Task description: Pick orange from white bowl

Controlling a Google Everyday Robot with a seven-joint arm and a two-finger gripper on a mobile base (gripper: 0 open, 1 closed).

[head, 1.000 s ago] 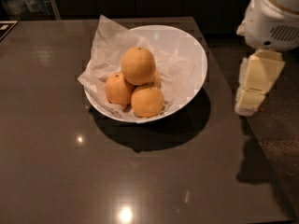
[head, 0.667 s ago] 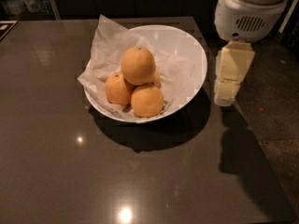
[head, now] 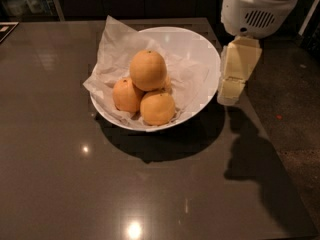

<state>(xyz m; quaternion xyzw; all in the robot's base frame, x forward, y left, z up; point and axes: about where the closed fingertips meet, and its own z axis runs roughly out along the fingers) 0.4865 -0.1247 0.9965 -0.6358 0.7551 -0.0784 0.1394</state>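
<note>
The white bowl sits on the dark table, lined with crumpled white paper. Four round fruits are piled in it. The orange, the largest, rests on top of the smaller ones; a tiny dark stem dot shows on its top. My gripper hangs from the white arm housing just outside the bowl's right rim, pointing down, about level with the rim. It holds nothing.
The dark glossy table reaches to the left and front. Its right edge runs just past the bowl, with speckled dark floor beyond. The bowl and arm cast shadows on the table's front right.
My arm and gripper have moved left, from well right of the bowl to right beside its right rim. The bowl and fruits have not moved.
</note>
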